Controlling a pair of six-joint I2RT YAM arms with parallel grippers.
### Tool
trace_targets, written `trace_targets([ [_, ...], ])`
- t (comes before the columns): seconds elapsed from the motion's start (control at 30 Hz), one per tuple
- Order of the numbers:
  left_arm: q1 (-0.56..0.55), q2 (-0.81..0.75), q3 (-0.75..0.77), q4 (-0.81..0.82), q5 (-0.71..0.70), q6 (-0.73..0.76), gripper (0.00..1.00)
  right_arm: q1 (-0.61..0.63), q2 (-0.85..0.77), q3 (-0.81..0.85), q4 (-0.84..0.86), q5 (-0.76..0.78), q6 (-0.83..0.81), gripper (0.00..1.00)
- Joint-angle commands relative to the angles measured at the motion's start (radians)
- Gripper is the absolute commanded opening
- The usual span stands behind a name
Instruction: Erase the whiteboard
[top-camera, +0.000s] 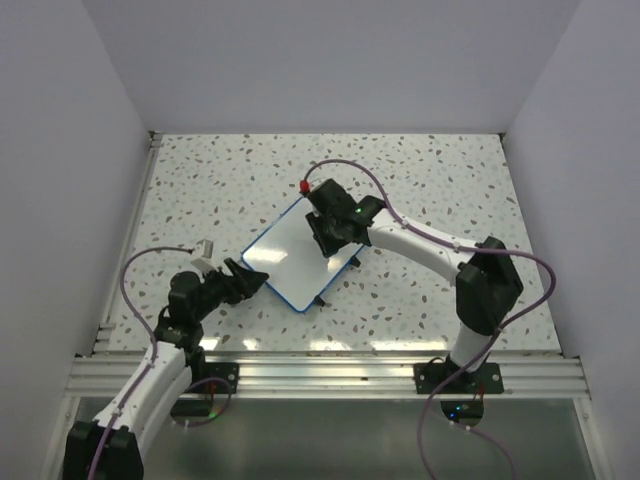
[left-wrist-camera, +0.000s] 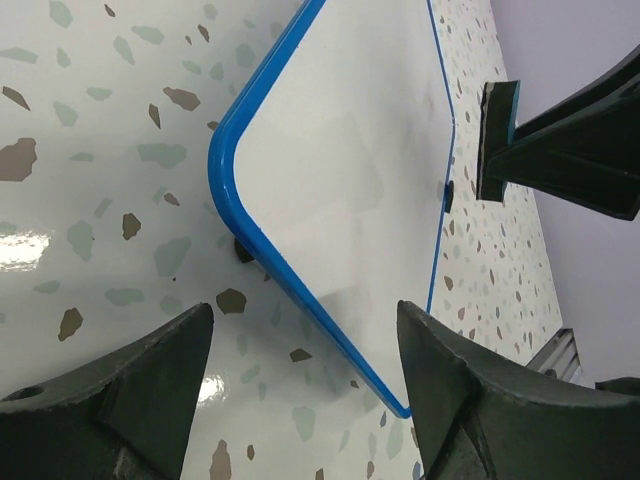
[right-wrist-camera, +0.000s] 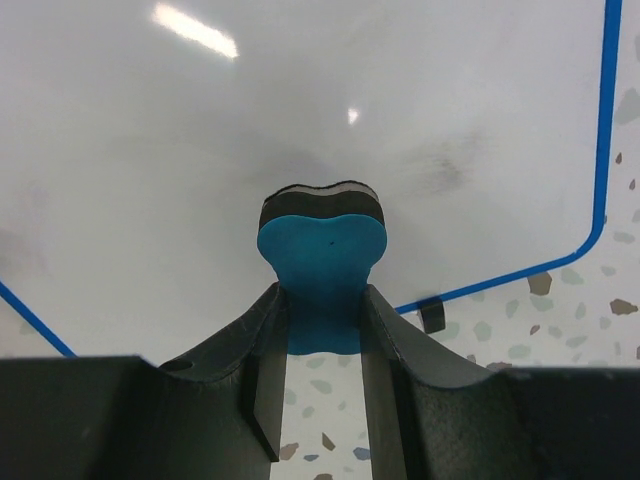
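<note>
The whiteboard (top-camera: 285, 260) lies flat on the speckled table, white with a thin blue rim and small black tabs (right-wrist-camera: 432, 316). My right gripper (top-camera: 326, 240) is over its far right part, shut on a small blue eraser block (right-wrist-camera: 322, 250) whose dark felt edge is held above the board (right-wrist-camera: 200, 150). Faint grey smudges (right-wrist-camera: 440, 172) show beside the eraser. My left gripper (top-camera: 252, 282) is open at the board's near left edge. In the left wrist view the blue rim (left-wrist-camera: 300, 300) runs between its fingertips (left-wrist-camera: 305, 395), and the right gripper with the eraser (left-wrist-camera: 497, 140) shows at the upper right.
A small red cable connector on the right gripper is above the board's far corner. White walls enclose the table on three sides. An aluminium rail (top-camera: 330, 375) runs along the near edge by the arm bases. Purple cables loop from both arms.
</note>
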Motion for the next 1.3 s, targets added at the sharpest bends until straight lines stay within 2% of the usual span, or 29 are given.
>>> trace_targets([
  [0.0, -0.008, -0.079, 0.029, -0.115, -0.019, 0.013, 0.77, -0.039, -0.087, -0.048, 0.05, -0.02, 0.008, 0.0],
  [0.3, -0.006, -0.236, 0.132, -0.384, -0.143, 0.007, 0.77, -0.174, -0.194, -0.197, 0.067, -0.016, 0.034, 0.0],
  [0.4, -0.006, -0.248, 0.147, -0.419, -0.186, -0.019, 0.77, -0.248, -0.234, -0.266, 0.049, 0.047, 0.042, 0.0],
  [0.43, -0.006, -0.247, 0.176, -0.448, -0.252, -0.007, 0.77, -0.344, -0.264, -0.322, 0.042, 0.074, 0.071, 0.0],
  [0.47, -0.006, -0.247, 0.176, -0.448, -0.252, -0.007, 0.77, -0.345, -0.265, -0.341, 0.042, 0.075, 0.071, 0.0],
  [0.57, -0.006, -0.242, 0.198, -0.458, -0.307, -0.024, 0.77, -0.452, -0.295, -0.386, 0.038, 0.084, 0.103, 0.01],
  [0.67, -0.006, -0.239, 0.221, -0.461, -0.361, -0.019, 0.77, -0.518, -0.309, -0.43, 0.044, 0.079, 0.114, 0.12],
  [0.77, -0.006, -0.23, 0.226, -0.426, -0.38, -0.012, 0.78, -0.55, -0.269, -0.417, 0.036, 0.061, 0.114, 0.12],
  [1.0, -0.006, -0.165, 0.232, -0.358, -0.343, -0.009, 0.77, -0.576, -0.194, -0.403, 0.052, 0.024, 0.104, 0.13],
  [1.07, -0.006, -0.167, 0.232, -0.353, -0.34, -0.001, 0.77, -0.584, -0.18, -0.395, 0.053, 0.019, 0.093, 0.18],
  [1.27, -0.008, -0.174, 0.239, -0.353, -0.334, 0.013, 0.77, -0.598, -0.124, -0.378, 0.048, 0.009, 0.068, 0.22],
])
